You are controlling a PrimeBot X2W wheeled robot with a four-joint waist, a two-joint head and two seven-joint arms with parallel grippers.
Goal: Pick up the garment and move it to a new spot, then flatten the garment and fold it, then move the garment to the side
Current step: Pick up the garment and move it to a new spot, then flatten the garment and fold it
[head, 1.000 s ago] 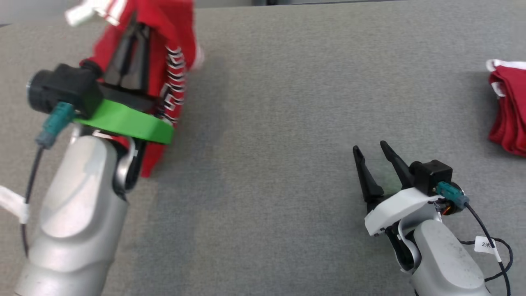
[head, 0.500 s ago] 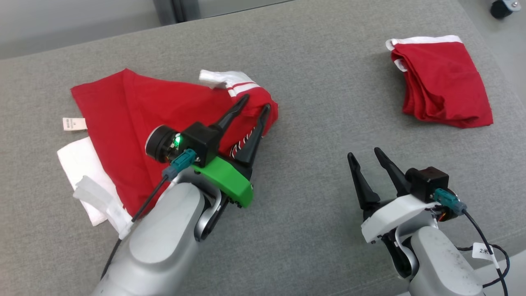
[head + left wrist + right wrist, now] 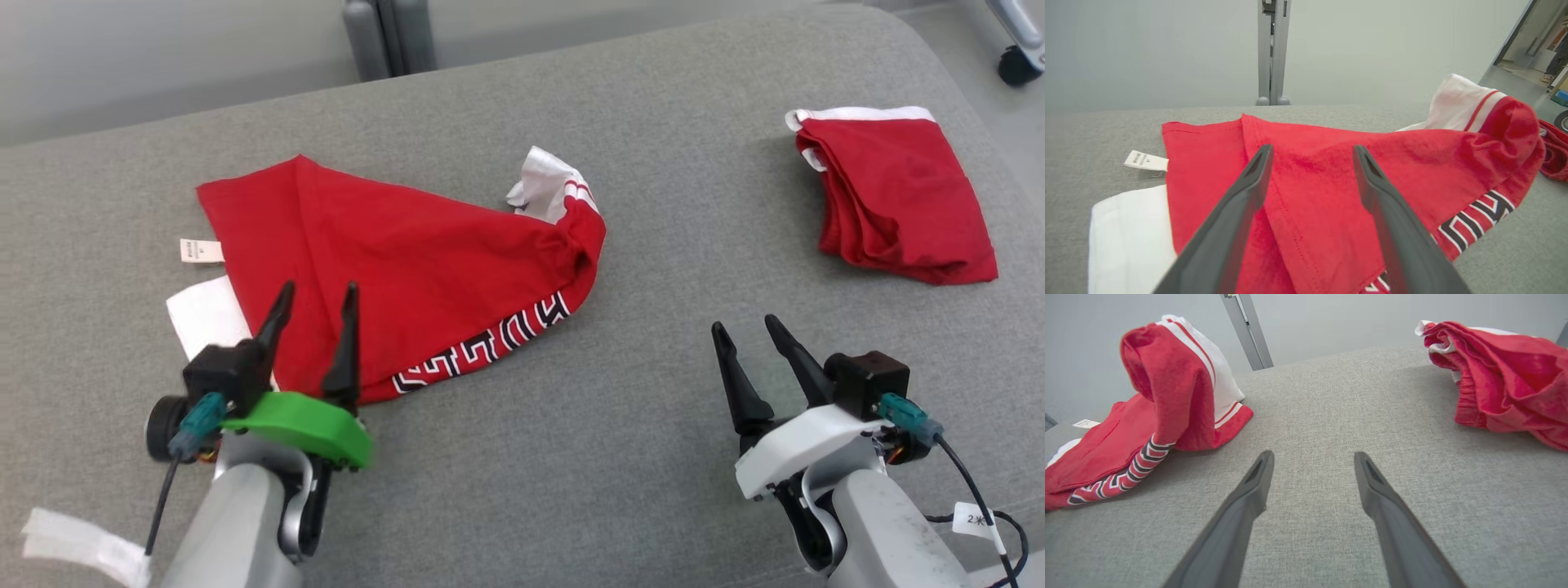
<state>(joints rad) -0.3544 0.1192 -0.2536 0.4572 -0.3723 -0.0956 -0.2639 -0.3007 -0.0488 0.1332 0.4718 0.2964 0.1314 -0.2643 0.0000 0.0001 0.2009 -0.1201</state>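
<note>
- Since half a second ago my left gripper [image 3: 318, 289] has drawn back from the bunched right end of the garment [image 3: 408, 261] to its near-left edge (the head camera shifted a little too, so I judge this against the cloth, not the frame).
- A second ago that gripper held the garment up in the air; now the garment lies loose on the grey surface [image 3: 571, 457], left of centre.
- The left gripper's fingers are spread wide with nothing between them. In the head view their tips overlap the red cloth's near edge; I cannot tell whether they touch it.
- The garment is red and spread unevenly, with a fold line running across it. A white sleeve with red stripes [image 3: 555, 184] sticks up at its far right end, and a band of black-and-white lettering [image 3: 490, 336] runs along its near right edge.
- A white panel [image 3: 204, 314] shows from under the garment's left side, and a small white label [image 3: 201, 250] lies on the surface just beyond that.
- My right gripper [image 3: 744, 324] is also spread wide and holds nothing, over bare surface, well apart from the garment.
- A second red garment [image 3: 898, 204], folded, with a white edge at its far side, lies at the far right, apart from both grippers.
</note>
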